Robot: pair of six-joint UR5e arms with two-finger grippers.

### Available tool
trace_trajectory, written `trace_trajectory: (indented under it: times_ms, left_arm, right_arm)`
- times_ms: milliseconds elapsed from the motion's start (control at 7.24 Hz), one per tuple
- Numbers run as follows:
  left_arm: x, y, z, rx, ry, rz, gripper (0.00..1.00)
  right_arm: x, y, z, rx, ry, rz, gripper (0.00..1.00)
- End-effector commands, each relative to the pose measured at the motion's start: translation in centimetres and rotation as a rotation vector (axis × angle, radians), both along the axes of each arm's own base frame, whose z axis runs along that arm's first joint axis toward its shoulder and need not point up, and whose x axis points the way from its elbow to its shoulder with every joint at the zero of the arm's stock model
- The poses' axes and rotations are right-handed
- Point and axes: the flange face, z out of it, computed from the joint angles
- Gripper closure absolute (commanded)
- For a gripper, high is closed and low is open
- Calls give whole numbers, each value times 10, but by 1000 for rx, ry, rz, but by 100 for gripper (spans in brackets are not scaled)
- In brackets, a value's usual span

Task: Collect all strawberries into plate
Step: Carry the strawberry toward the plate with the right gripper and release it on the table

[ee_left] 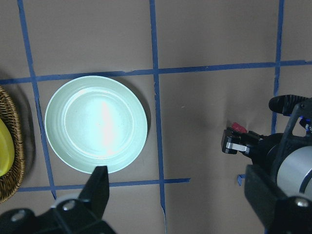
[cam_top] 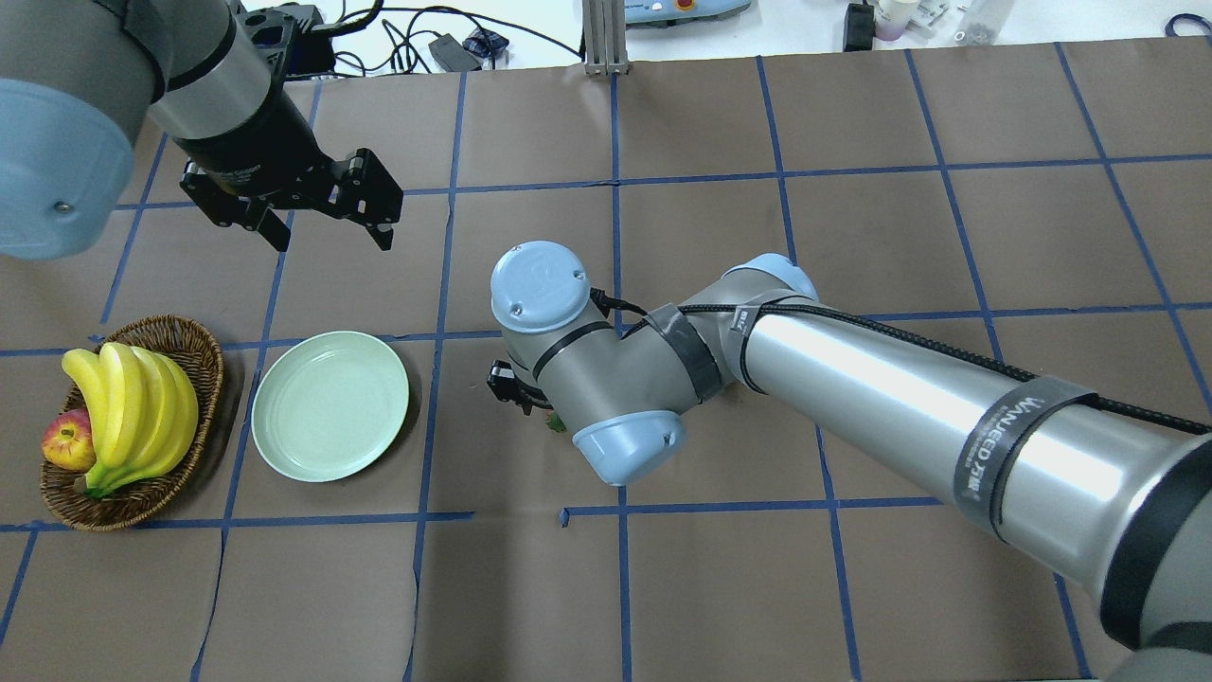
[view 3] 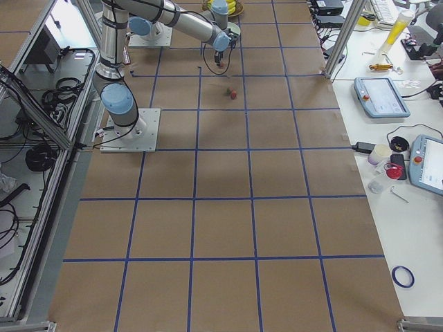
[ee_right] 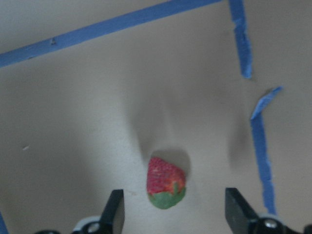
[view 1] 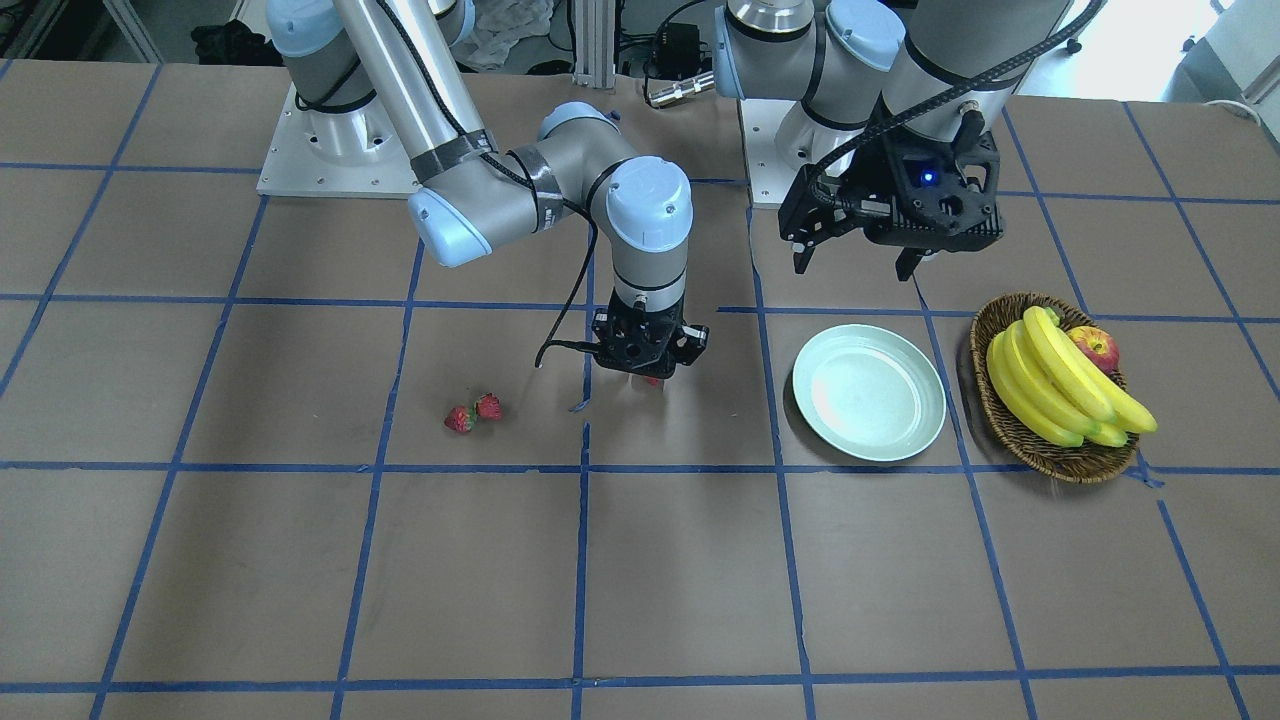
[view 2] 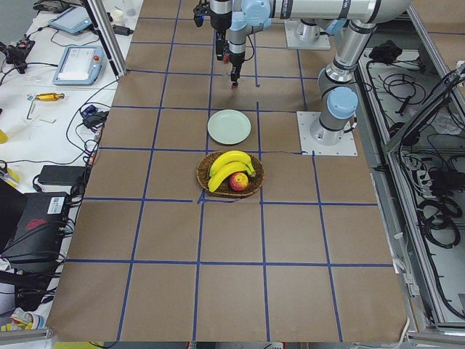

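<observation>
Two strawberries lie together on the brown table. A third strawberry lies on the table between the open fingers of my right gripper. The fingers stand apart from it on both sides. That gripper hangs low over the table, left of the plate in the front view. The pale green plate holds nothing. My left gripper is open and empty, raised above the table behind the plate.
A wicker basket with bananas and an apple stands beside the plate, on the side away from the strawberries. Blue tape lines cross the table. The right arm's wrist hides most of its gripper from overhead.
</observation>
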Motion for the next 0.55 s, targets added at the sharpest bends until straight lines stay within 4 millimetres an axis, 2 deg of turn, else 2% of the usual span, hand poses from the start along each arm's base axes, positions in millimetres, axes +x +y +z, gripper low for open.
trace_trajectory:
  times_ms: [0, 138, 276, 414]
  left_arm:
    - [0, 0, 0, 0, -1, -1, 0]
    - [0, 0, 0, 0, 0, 0, 0]
    - [0, -1, -2, 3, 0, 0, 0]
    - [0, -1, -2, 5, 2, 0, 0]
  right_arm:
    - [-100, -42, 56, 17, 90, -14, 0]
    - [-153, -71, 49, 38, 104, -84, 0]
    - [-192, -75, 24, 83, 107, -162, 0]
    - [-214, -67, 1, 116, 94, -296, 0]
